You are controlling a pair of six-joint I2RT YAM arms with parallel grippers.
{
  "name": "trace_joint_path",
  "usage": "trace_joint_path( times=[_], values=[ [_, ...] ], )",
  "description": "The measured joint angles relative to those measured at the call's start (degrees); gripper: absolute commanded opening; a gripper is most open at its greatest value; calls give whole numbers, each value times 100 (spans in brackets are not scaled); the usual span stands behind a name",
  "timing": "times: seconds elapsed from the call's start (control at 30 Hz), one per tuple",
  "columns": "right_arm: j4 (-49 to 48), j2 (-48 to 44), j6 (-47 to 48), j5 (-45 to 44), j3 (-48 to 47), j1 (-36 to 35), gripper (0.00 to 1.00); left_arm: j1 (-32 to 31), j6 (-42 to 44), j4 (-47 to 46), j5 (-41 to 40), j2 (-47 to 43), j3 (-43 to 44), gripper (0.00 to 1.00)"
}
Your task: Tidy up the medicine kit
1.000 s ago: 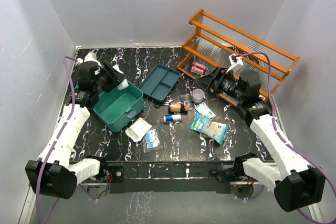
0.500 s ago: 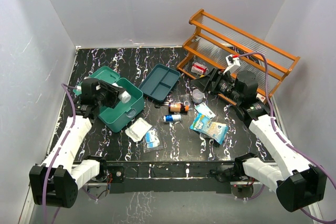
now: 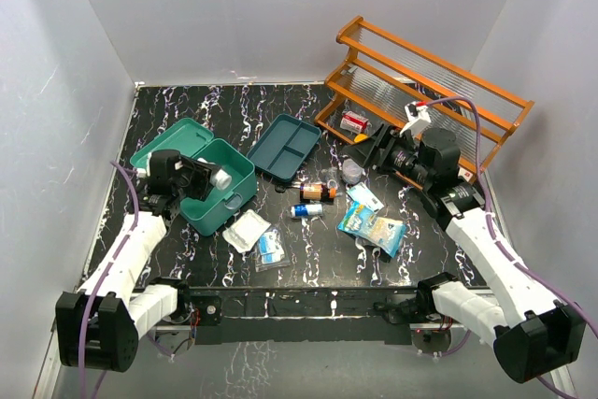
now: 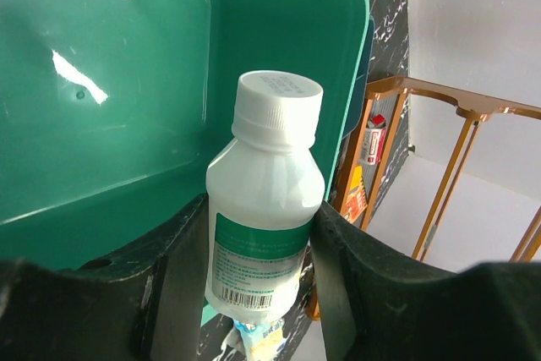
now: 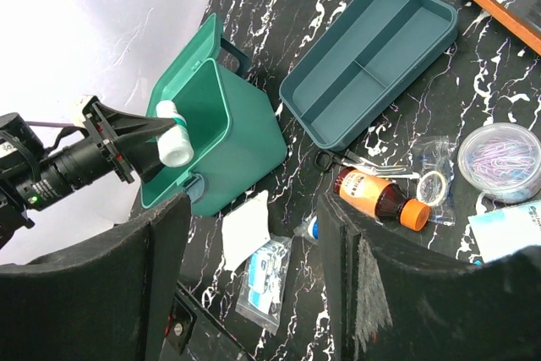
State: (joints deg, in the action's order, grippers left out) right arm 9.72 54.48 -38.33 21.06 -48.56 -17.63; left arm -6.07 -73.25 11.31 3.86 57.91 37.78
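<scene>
Step in hand looks like loading the medicine kit (image 3: 224, 201). It sits left of centre in the top view, lid (image 3: 174, 140) hinged open toward the upper left, box apparently bare inside. Its insert tray (image 3: 285, 147) is out, lying on the tabletop (image 3: 187, 105) just right of the box, near frame centre. The left hand (image 3: 201, 178) is closed partway on a white bottle (image 4: 266, 209) with a screw cap and green label. One finger presses each side of the body, below the shoulder. The bottle hangs at the box's near rim with its cap pointing over the cavity; whether it is inside or only above the rim can't be told. Likely next move: push it further in and down to the box floor, release, and back out without catching the wall. Laying it low probably matters if the tray has to seat on top later. The right hand (image 3: 369, 149) has its jaws wide with nothing between them. It hovers right of centre by the orange rack (image 3: 420, 91), looking down on the loose stock: an amber bottle (image 5: 376, 196), a round clear tub (image 5: 500, 161) and flat packets (image 3: 374, 226). None of these are in the kit yet, so most of the job remains.
</scene>
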Motion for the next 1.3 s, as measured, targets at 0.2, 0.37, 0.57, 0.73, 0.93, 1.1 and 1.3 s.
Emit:
trace_joint_path(
  times=[0.2, 0.37, 0.57, 0.73, 0.93, 1.1, 1.3],
  values=[
    [2, 76, 44, -208, 0, -2, 60, 0, 166, -221, -57, 247, -4, 26],
    [-125, 304, 42, -610, 0, -76, 62, 0, 452, -380, -46, 319, -44, 27],
    [-310, 450, -275, -997, 7, -214, 62, 0, 909, -315, -129, 317, -42, 27],
    [-280, 717, -374, -1172, -33, -415, 62, 0, 1091, -293, -133, 352, 70, 27],
    [149, 1130, -317, -1379, -299, -697, 63, -87, 1130, -308, -188, 815, 428, 25],
    [382, 1427, -197, -1405, -621, -719, 64, -691, 855, -293, -525, 1200, 433, 25],
    [442, 1613, -109, -1401, -787, -752, 65, -1097, 627, -13, -938, 1696, 656, 27]
  ],
)
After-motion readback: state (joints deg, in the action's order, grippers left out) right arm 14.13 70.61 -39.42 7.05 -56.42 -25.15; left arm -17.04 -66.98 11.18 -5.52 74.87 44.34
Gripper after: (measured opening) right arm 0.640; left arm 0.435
